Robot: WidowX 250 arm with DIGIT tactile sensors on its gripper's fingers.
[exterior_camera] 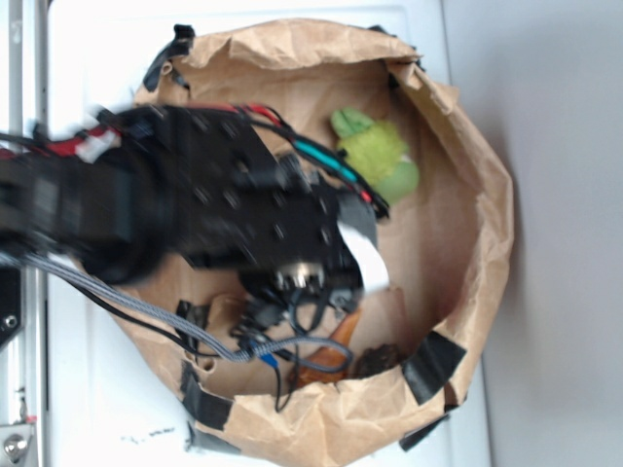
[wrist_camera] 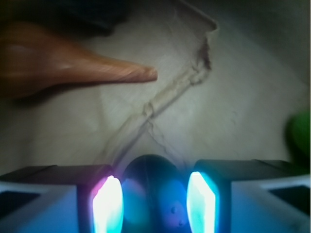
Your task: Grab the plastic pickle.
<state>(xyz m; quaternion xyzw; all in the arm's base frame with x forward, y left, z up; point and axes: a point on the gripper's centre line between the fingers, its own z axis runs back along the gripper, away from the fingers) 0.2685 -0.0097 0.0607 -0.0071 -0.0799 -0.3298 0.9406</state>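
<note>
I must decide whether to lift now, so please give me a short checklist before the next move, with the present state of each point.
1. Plastic pickle lies between the gripper fingers: ok.
2. Fingers pressing firmly on it: cannot tell.
3. Orange-brown shell is apart from the fingers: ok.
4. Green plush toy is outside the grasp: ok.
5. Paper bag wall is away from the gripper: cannot tell, the arm hides it.

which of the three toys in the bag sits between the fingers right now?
The plastic pickle: dark, glossy and rounded, lying between the two lit fingers. The orange-brown pointed shell lies ahead; the fuzzy green plush sits off to the side.
</note>
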